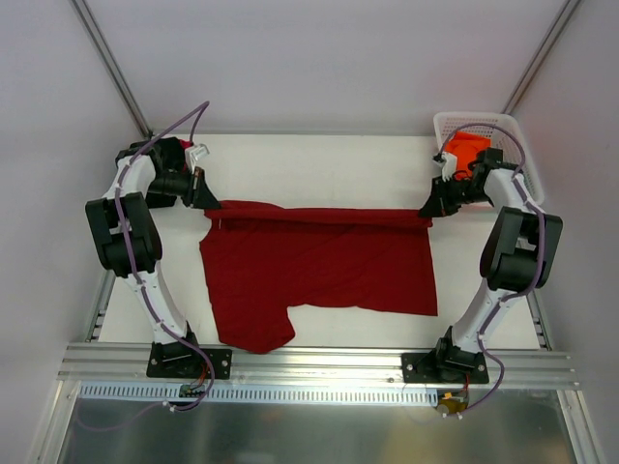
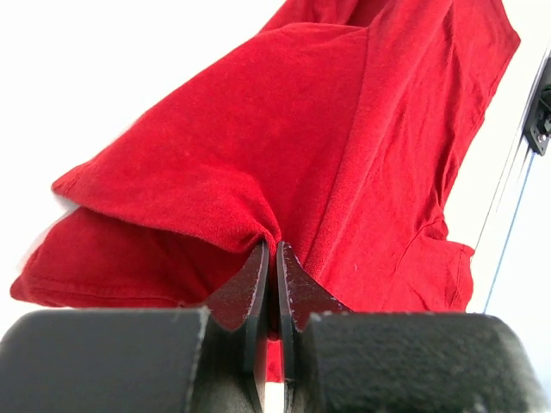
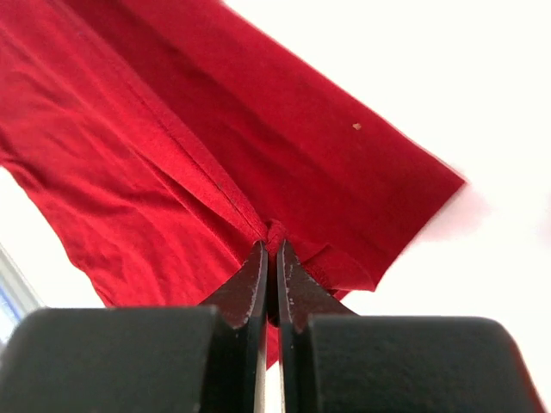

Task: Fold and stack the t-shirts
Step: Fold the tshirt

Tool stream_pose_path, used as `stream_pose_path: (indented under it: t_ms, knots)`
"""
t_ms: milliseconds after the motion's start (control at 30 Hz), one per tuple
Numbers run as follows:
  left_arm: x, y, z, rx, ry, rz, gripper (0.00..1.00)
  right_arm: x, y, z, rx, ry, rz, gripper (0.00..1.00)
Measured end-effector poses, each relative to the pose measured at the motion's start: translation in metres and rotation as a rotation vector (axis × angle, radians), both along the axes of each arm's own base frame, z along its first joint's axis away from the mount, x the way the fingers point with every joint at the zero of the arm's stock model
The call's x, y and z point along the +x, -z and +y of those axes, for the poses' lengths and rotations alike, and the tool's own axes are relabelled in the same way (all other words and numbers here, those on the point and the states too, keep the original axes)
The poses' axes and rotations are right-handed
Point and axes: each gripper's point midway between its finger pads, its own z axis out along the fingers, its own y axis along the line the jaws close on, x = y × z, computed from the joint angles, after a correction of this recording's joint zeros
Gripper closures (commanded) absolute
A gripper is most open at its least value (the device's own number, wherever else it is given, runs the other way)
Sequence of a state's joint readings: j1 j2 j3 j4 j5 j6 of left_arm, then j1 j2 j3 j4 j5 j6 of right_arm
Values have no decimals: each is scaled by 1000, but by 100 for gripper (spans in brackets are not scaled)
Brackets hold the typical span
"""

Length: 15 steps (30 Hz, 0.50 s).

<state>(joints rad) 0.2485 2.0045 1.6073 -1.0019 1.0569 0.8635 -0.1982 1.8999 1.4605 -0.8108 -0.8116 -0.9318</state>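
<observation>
A dark red t-shirt point(image 1: 319, 271) lies spread across the white table, its far edge pulled into a straight folded band between my two grippers. My left gripper point(image 1: 211, 201) is shut on the far left corner of the cloth. In the left wrist view the left gripper point(image 2: 275, 247) pinches a fold of the t-shirt point(image 2: 327, 129). My right gripper point(image 1: 426, 213) is shut on the far right corner. In the right wrist view the right gripper point(image 3: 274, 245) clamps the hem of the t-shirt point(image 3: 172, 129). One sleeve hangs toward the near left.
A white lattice basket point(image 1: 527, 159) stands at the far right corner, holding an orange t-shirt point(image 1: 466, 150) behind the right arm. A metal rail point(image 1: 319, 362) with both arm bases runs along the table's point(image 1: 319, 164) near edge. Grey walls enclose the table.
</observation>
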Motion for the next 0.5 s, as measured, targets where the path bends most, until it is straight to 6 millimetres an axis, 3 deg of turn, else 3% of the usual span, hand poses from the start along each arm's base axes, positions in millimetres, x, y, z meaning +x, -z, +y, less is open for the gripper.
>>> stream_pose_path:
  t_ms: [133,500]
  knots:
    - [-6,2,1,13,1,13,100,1,-3,-5,-56,18,-26,100]
    - [-46,31,3,75,53,120,100,-14,16,-13,-150,22,25,100]
